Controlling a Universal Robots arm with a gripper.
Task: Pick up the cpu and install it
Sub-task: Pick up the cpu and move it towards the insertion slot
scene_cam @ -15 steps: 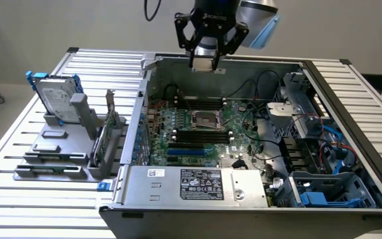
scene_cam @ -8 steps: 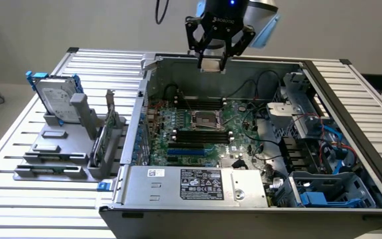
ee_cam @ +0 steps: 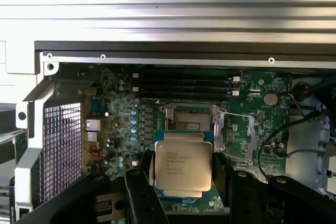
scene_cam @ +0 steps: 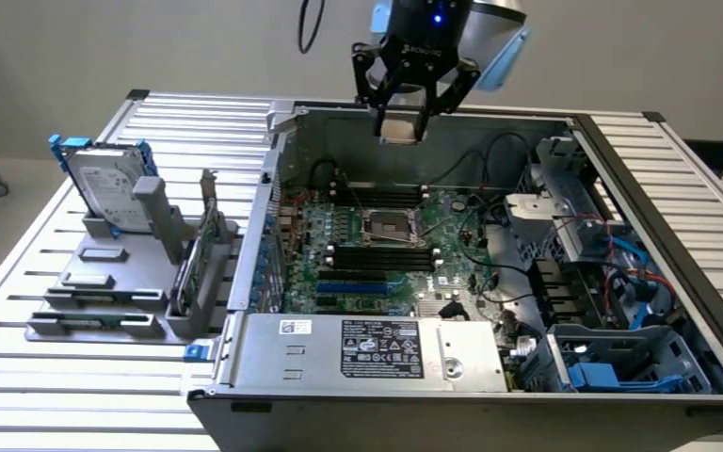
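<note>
Hovering over the open computer case [scene_cam: 488, 127], the gripper [scene_cam: 402, 121] is being shown with its fingers [ee_cam: 140, 174] set wide and pressed on opposite edges of the cpu [ee_cam: 182, 163]. The chip is being held flat, metal plate toward the wrist camera, above the green board [scene_cam: 368, 250] and, apparently, just short of the socket [ee_cam: 190, 118].

Bright even light, glare on ribbed table [ee_cam: 157, 3], computer case [scene_cam: 462, 414] interior dimmer, soft shadows
</note>
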